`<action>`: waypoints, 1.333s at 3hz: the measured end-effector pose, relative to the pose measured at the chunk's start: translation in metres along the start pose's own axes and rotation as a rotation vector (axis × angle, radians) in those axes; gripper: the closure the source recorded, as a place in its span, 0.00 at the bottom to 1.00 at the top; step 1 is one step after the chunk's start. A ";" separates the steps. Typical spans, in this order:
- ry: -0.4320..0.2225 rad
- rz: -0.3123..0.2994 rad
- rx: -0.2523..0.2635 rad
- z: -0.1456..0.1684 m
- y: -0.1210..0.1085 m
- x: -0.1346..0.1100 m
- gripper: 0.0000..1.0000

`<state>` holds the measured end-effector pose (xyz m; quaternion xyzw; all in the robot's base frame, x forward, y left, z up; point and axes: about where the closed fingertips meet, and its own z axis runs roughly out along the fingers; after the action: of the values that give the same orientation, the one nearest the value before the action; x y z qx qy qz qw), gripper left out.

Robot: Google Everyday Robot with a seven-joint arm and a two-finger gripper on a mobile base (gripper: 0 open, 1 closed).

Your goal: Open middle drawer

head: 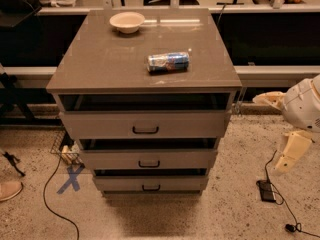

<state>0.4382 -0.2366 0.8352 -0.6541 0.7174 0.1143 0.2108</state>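
Observation:
A grey-taupe cabinet [95, 71] stands in the middle of the camera view with three drawers, all pulled out slightly. The middle drawer [107, 159] has a flat front of medium height and a small black bar handle [149, 164]. The taller top drawer [100, 125] is above it and the shortest drawer [120, 183] is below. My gripper [280, 125] is at the right edge, off to the right of the cabinet at about the height of the top and middle drawers. It is open and empty, with its cream fingers [291, 151] spread apart and touching nothing.
A blue-and-white can [168, 62] lies on its side on the cabinet top, and a white bowl [127, 21] sits at the back. Black cables and a small black box [266, 190] lie on the speckled floor at the right. A blue X [70, 179] is marked on the floor at the left.

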 end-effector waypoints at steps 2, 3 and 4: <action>-0.100 -0.138 -0.115 0.094 0.004 0.020 0.00; -0.088 -0.201 -0.137 0.158 0.015 0.019 0.00; -0.076 -0.201 -0.137 0.228 0.029 0.021 0.00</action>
<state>0.4431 -0.1512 0.6203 -0.7308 0.6303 0.1661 0.2028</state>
